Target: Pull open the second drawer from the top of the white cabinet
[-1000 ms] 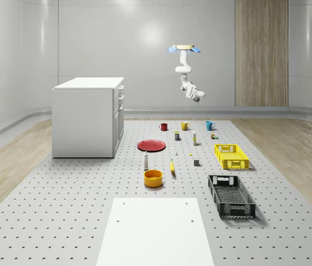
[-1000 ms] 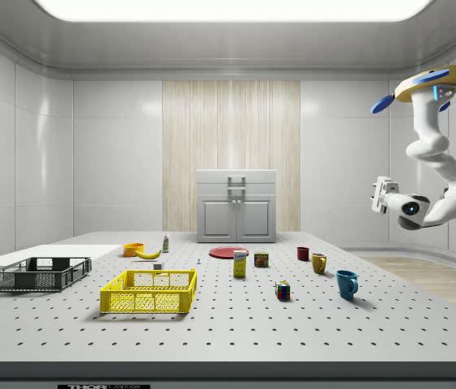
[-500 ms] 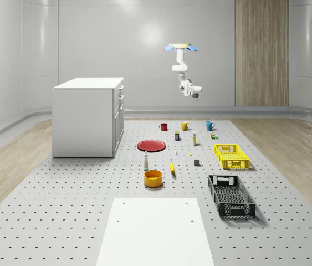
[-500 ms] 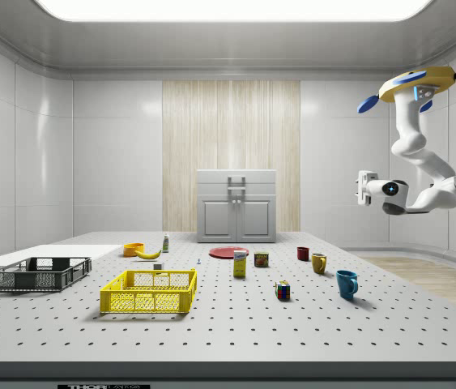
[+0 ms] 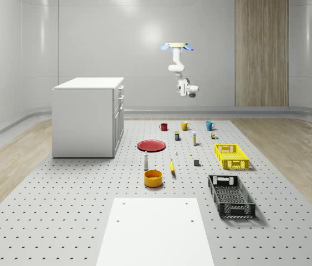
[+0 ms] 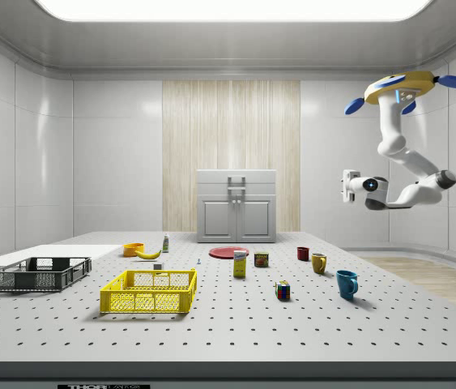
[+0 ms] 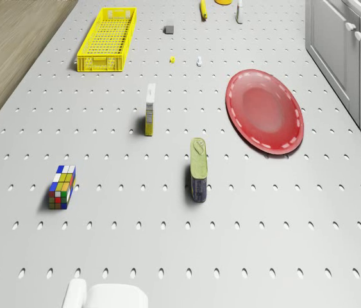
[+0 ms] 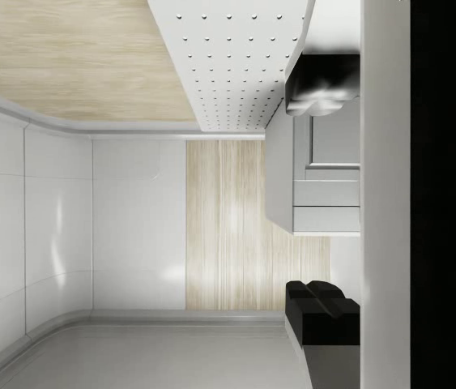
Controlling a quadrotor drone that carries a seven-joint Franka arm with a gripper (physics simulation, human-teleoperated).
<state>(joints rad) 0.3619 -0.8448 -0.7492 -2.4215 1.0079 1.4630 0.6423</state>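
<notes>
The drone (image 6: 400, 84) is seen hovering high above the far end of the table (image 5: 78, 210), over the row of mugs, with the claw (image 6: 349, 183) carried level and turned toward the white cabinet (image 5: 87, 117), well apart from it. It cannot be told how far the claw is parted; nothing is held in it. The cabinet stands at the whole-scene view's left, its drawers all shut, so the task is judged barely begun: the approach, the grasp of the second handle and the pull are all left. Three mugs are counted, red (image 5: 163, 127), yellow (image 5: 184, 126) and blue (image 5: 209, 125); two crates, yellow (image 5: 231, 155) and black (image 5: 231, 195); one red plate (image 5: 152, 145).
</notes>
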